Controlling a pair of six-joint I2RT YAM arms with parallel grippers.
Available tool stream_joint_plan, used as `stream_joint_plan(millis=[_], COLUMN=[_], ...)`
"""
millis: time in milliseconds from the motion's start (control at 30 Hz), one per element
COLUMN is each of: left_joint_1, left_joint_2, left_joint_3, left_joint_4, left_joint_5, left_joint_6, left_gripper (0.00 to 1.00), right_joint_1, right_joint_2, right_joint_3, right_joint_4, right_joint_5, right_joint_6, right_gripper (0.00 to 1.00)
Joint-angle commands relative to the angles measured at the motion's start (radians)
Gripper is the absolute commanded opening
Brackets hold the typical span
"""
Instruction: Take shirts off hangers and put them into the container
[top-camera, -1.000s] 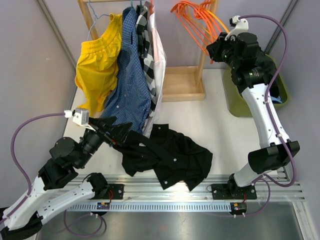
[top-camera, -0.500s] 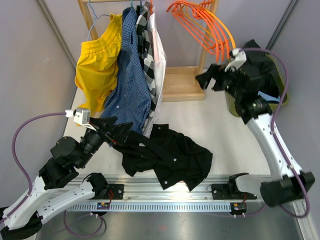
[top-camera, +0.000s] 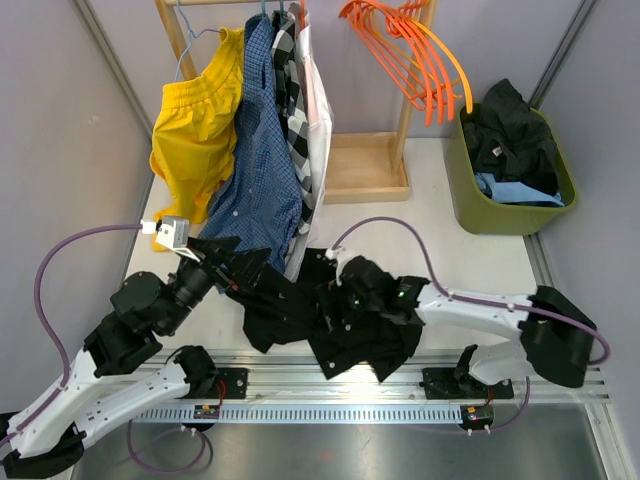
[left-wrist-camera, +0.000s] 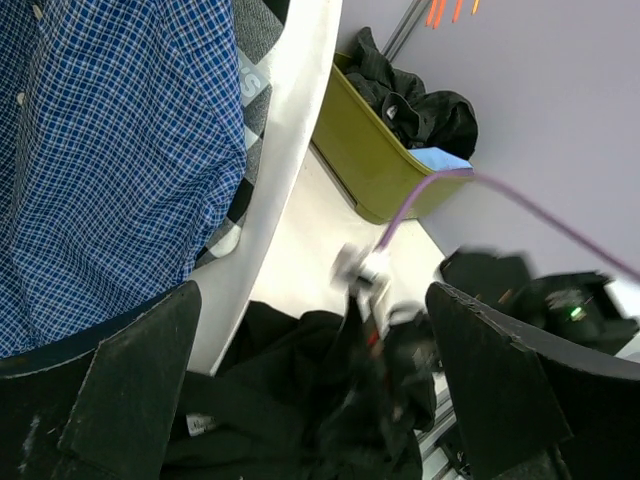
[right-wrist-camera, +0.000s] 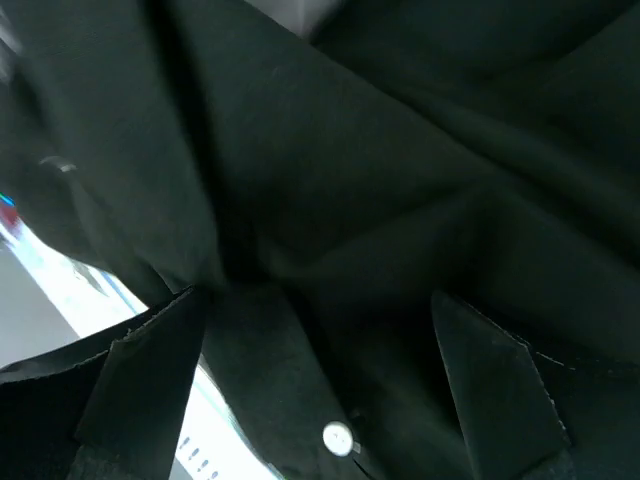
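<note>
**Top view.** The black shirt (top-camera: 350, 310) lies crumpled on the tabletop (top-camera: 430, 240), with its hem over the near edge. No hanger shows in it. The right jaws stand wide, low over its middle. The left jaws are wide too, at its left edge. The tub (top-camera: 500, 218) sits far right, well apart from the shirt, already heaped with dark cloth and some light blue. The hung shirts (top-camera: 255, 150) are on the rack (top-camera: 365, 165), with bare hangers (top-camera: 420, 50) beside them.

Risks: if you pinch one fold only, the rest may trail off the near edge or drape over the tub rim. The arms are close and could clash. The cable (top-camera: 385, 219) loops near the collar and could snag.

**Left wrist.** The jaws are wide, with nothing between them. The tub (left-wrist-camera: 370, 170) is beyond.

**Right wrist.** The jaws are wide and black cloth fills the gap. A button (right-wrist-camera: 338, 437) shows. Contact: cannot tell.

**Surface and room.** The tabletop is pale and smooth, with a metal rail at its near edge. Grey walls stand close around.
</note>
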Motion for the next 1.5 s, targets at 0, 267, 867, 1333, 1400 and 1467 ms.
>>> stream_joint_plan(millis=[0, 267, 867, 1333, 1400, 1467], left_joint_1=[0.002, 0.000, 0.002, 0.002, 0.000, 0.000], left_joint_2=[0.002, -0.032, -0.058, -0.057, -0.053, -0.046], left_joint_3=[-0.005, -0.002, -0.051, -0.052, -0.052, -0.052], left_joint_4=[0.044, 0.008, 0.017, 0.008, 0.013, 0.014], left_joint_5=[0.006, -0.009, -0.006, 0.011, 0.022, 0.032], left_joint_6=[-0.011, -0.017, -0.031, -0.066, -0.071, -0.076], left_gripper=[0.99, 0.99, 0.99, 0.99, 0.99, 0.99], right_joint_1=[0.074, 0.171, 0.249, -0.077, -0.199, -0.261], right_joint_2=[0.097, 0.380, 0.745, 0.278, 0.167, -0.005], right_joint_3=[0.063, 0.271, 0.273, -0.067, -0.069, -0.046], right_joint_4=[0.169, 0.096, -0.277, -0.209, -0.271, -0.295], right_joint_5=[0.082, 0.233, 0.478, 0.533, 0.590, 0.630], right_joint_6=[0.063, 0.065, 0.353, 0.462, 0.431, 0.379], right_gripper=[0.99, 1.00, 0.68, 0.00, 0.00, 0.00])
